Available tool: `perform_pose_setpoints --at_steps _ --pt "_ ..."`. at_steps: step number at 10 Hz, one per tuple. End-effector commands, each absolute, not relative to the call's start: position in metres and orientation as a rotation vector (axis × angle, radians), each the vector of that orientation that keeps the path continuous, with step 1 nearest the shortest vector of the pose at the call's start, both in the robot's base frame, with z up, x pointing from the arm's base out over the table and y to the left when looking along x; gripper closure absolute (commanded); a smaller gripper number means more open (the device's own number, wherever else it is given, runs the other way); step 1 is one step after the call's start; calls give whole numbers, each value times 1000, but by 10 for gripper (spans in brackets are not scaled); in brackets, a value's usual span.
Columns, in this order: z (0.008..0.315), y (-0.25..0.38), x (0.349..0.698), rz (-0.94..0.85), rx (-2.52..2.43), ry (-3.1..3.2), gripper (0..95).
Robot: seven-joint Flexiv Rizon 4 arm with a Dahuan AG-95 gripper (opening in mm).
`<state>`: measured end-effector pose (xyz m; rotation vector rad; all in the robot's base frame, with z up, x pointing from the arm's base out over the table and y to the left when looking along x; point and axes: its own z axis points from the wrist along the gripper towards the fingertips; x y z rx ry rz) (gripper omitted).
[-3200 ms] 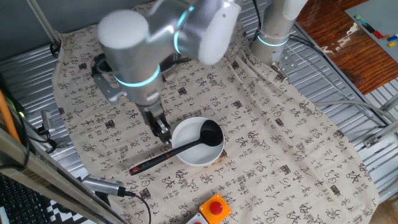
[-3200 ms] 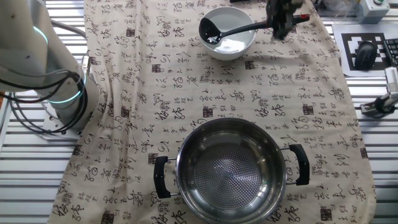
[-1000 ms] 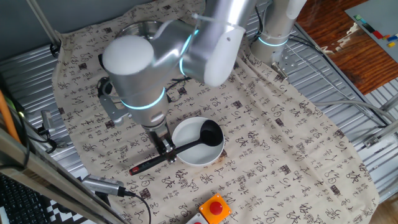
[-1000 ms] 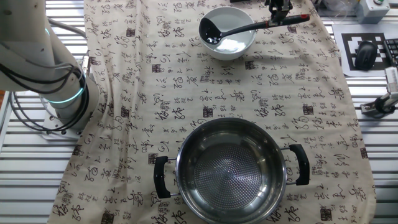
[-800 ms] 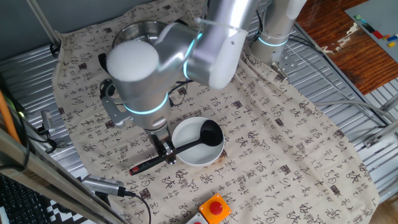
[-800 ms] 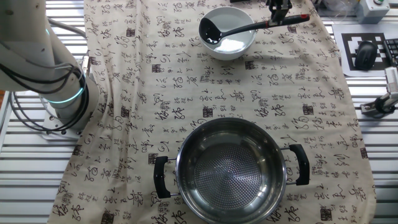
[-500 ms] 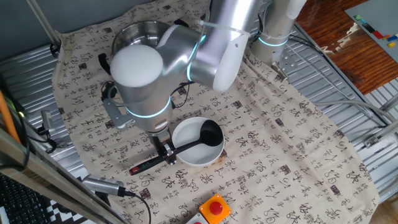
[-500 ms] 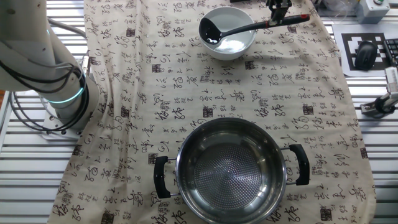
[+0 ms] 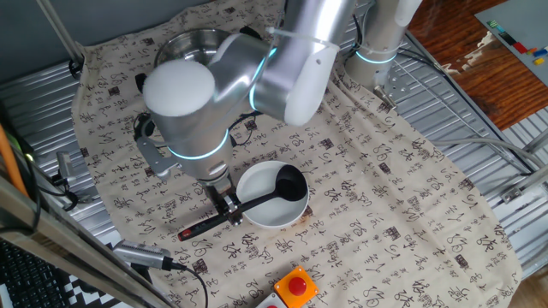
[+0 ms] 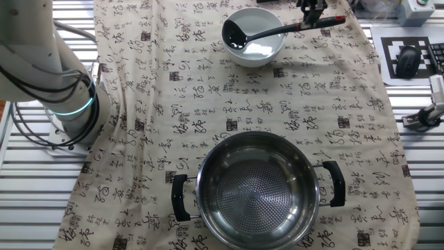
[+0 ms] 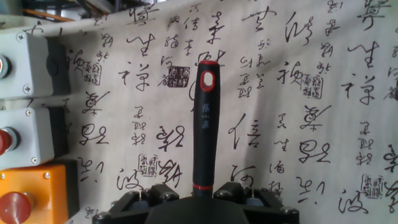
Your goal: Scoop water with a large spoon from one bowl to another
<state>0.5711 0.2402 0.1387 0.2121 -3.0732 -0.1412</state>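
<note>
A table (image 10: 388, 139) draped in calligraphy-printed cloth is seen. The pincer (image 9: 229, 208) is open around the large spoon (image 9: 257, 199) at mid-handle; its long axis runs up-right into the white bowl (image 9: 257, 216), with the steel bowl (image 10: 258, 187) well apart.

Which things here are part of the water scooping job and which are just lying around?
Part of the job:
- black ladle, cup in the white bowl
- white bowl
- steel bowl
- end effector at the ladle's handle

Just lying about:
- orange button box
- grey switch boxes
- patterned cloth
</note>
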Motion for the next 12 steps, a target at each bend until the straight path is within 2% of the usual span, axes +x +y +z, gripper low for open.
perform_pose_setpoints --at_steps 1,8,12 --pt "139 240 572 -144 220 -3083 380" --pt "124 246 600 -150 183 -3094 380" --pt "118 247 602 -150 195 -3097 380"
